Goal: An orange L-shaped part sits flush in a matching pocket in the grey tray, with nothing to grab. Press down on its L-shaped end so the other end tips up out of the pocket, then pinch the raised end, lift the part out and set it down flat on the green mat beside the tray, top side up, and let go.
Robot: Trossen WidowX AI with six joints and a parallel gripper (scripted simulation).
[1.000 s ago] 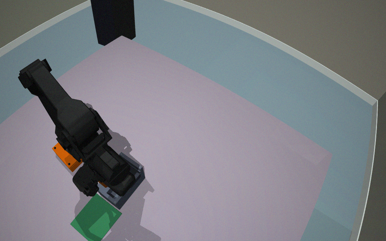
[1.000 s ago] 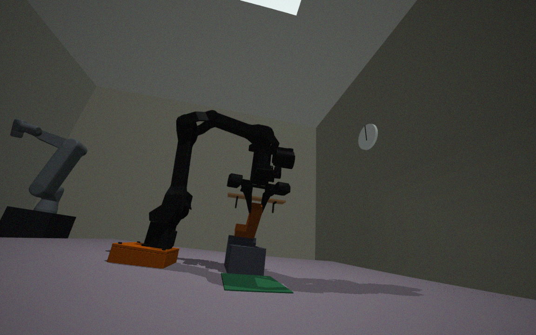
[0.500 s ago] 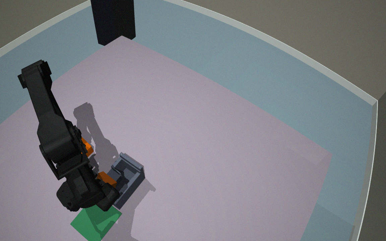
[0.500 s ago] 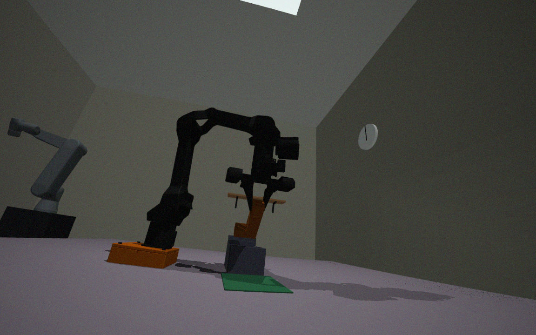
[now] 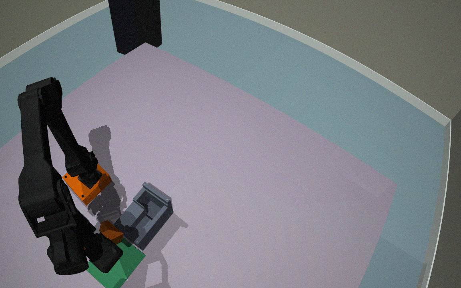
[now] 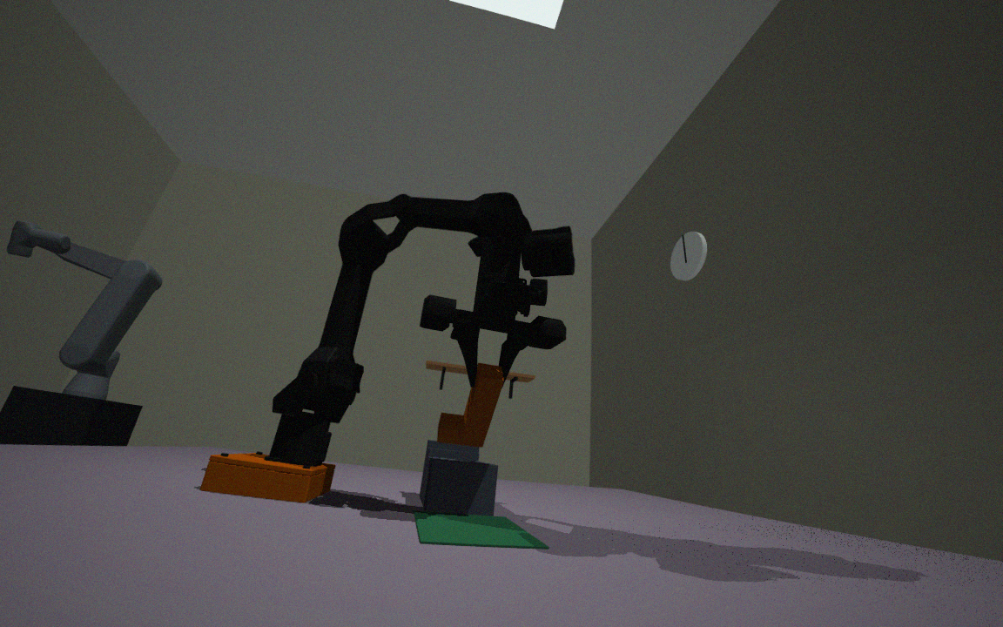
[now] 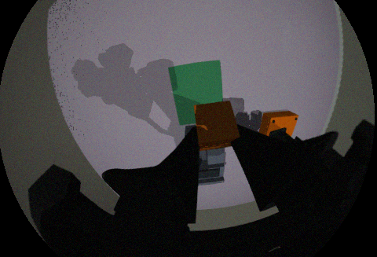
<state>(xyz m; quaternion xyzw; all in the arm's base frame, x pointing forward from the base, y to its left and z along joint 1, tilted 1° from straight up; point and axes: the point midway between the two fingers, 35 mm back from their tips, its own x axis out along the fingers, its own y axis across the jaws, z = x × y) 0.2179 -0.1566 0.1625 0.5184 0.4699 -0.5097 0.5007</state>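
My gripper (image 6: 489, 367) (image 7: 212, 128) is shut on the upper end of the orange L-shaped part (image 5: 111, 231) (image 6: 477, 411) (image 7: 216, 122). The part hangs nearly upright in the air, its L end down, clear of the grey tray (image 5: 161, 218) (image 6: 458, 485) (image 7: 212, 166). The tray's pocket (image 5: 149, 207) is empty. The green mat (image 5: 132, 261) (image 6: 475, 531) (image 7: 198, 89) lies flat beside the tray, partly hidden by my wrist in the top view. The part hangs over the tray's end that faces the mat.
The arm's orange base (image 5: 86, 186) (image 6: 263, 477) (image 7: 279, 123) stands to the left of the tray. A dark pillar (image 5: 135, 25) stands at the far edge. A second grey arm (image 6: 96, 312) on a black pedestal stands far left. A low wall (image 5: 332, 53) rings the floor.
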